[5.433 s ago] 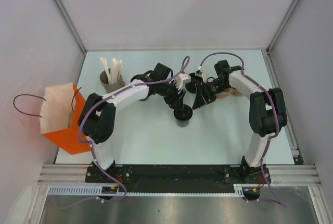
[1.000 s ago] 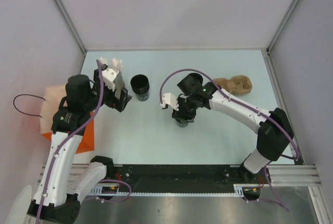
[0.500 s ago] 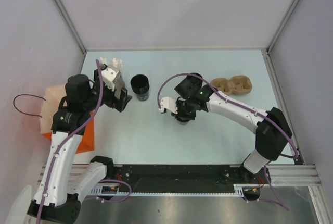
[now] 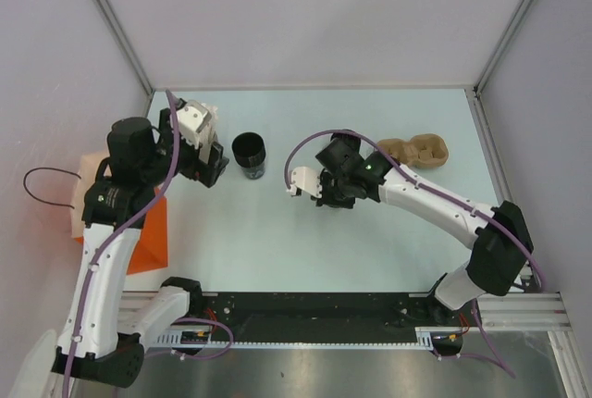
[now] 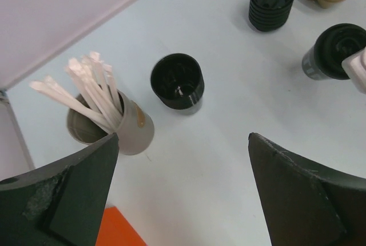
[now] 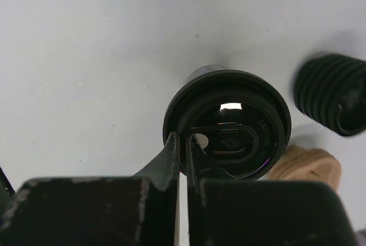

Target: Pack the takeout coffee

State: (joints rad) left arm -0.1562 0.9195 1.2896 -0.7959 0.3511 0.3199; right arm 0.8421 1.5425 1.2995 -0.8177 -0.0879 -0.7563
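Observation:
The takeout coffee (image 6: 229, 120) is a black cup with a black lid, standing at the middle of the table. My right gripper (image 6: 184, 140) is shut on the near rim of its lid, one finger outside and one inside the rim. From above, the right gripper (image 4: 326, 196) covers the cup. The left wrist view shows the takeout coffee (image 5: 331, 51) at its right edge. My left gripper (image 5: 182, 137) hangs open over bare table, near the left side (image 4: 211, 162), with nothing between its fingers.
A lidless black cup (image 4: 248, 155) stands beside a grey cup of white straws (image 5: 111, 123). A ribbed black stack (image 6: 334, 94) and a brown pulp carrier (image 4: 416, 150) lie at the back right. An orange paper bag (image 4: 139, 231) hangs off the left edge.
My right gripper has shut on the lid's rim. The left arm has moved up and well to the left.

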